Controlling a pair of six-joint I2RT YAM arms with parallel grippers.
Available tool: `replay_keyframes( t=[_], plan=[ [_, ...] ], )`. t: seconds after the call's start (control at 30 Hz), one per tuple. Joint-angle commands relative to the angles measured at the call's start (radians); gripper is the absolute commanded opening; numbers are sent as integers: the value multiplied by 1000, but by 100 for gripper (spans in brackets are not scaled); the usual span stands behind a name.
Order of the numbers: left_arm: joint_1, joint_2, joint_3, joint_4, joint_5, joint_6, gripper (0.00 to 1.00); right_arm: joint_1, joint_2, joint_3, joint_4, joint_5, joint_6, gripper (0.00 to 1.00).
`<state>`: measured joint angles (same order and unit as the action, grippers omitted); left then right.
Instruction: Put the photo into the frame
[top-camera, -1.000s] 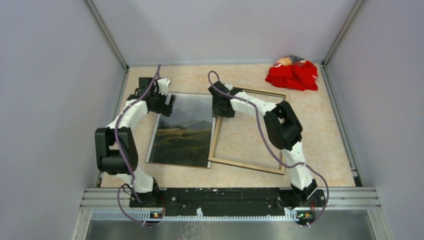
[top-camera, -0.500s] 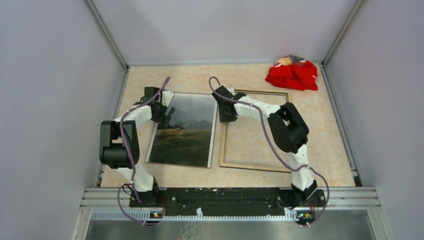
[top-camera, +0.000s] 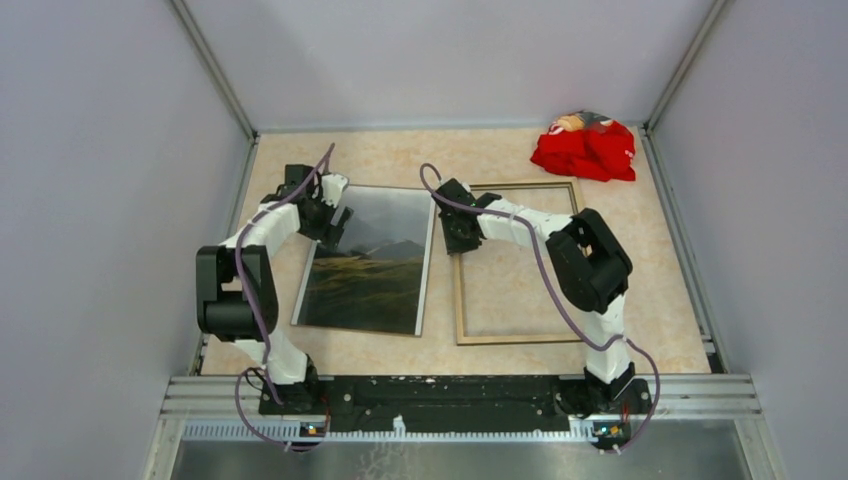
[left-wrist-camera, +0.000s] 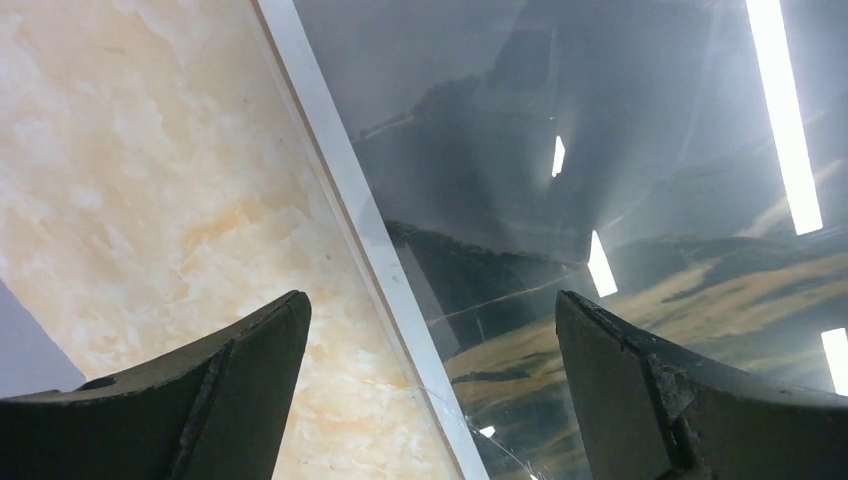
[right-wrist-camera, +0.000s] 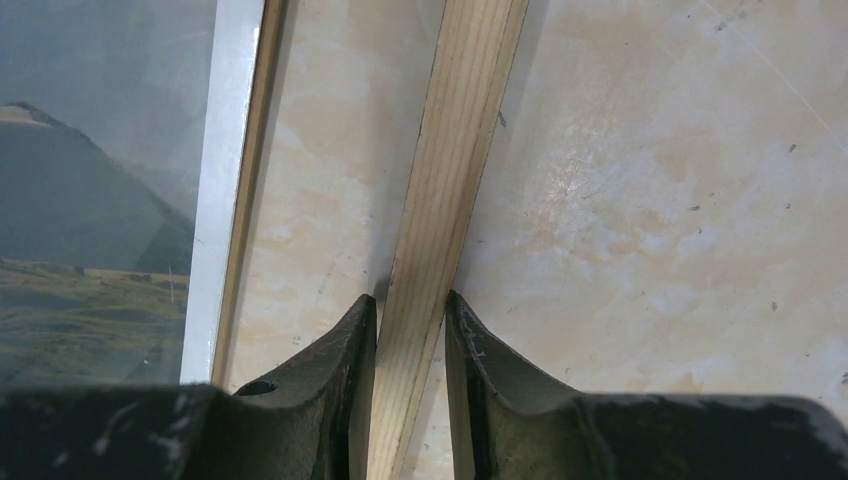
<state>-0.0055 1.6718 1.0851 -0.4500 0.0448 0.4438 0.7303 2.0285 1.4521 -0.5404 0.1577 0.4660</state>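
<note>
Right wrist | frame (right-wrist-camera: 465, 120) rail inside right end effector (right-wrist-camera: 410, 300) (clamped both sides)

Photo (top-camera: 372, 262) flat beside frame (top-camera: 459, 297), face-up

Top cam looks down on the whole table (top-camera: 660, 300) from behind; wrist cams sit close, both catching the photo (left-wrist-camera: 620, 150).

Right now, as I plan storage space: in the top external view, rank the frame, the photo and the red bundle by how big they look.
1. The frame and the photo: about alike, too close to rank.
2. The red bundle: clearly smallest.
</note>
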Motion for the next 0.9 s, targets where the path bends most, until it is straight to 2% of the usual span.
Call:
replay_keyframes(
  t=[0.0,0.03,0.1,0.2,0.37,0.5,0.67,0.87],
  plan=[
    [-1,-82,93,-103,105,-16,99,12,-28,13,4,-33,-32,23],
    [-2,-92,103,-122,122,-11,98,12,-22,29,-10,-32,-36,27],
    [-1,-116,122,-146,141,2,98,15,-22,52,-35,-6,-30,40],
    [-1,-134,133,-146,131,21,98,16,-69,71,-49,15,1,53],
    [68,-103,156,-130,91,51,98,19,-165,110,-33,11,57,68],
    [133,-52,168,-78,31,72,98,27,-165,155,15,-79,94,74],
    [216,17,177,-42,-10,81,98,45,-63,256,26,-182,136,75],
    [230,21,96,32,-5,83,98,46,14,246,79,-218,200,75]
  ],
)
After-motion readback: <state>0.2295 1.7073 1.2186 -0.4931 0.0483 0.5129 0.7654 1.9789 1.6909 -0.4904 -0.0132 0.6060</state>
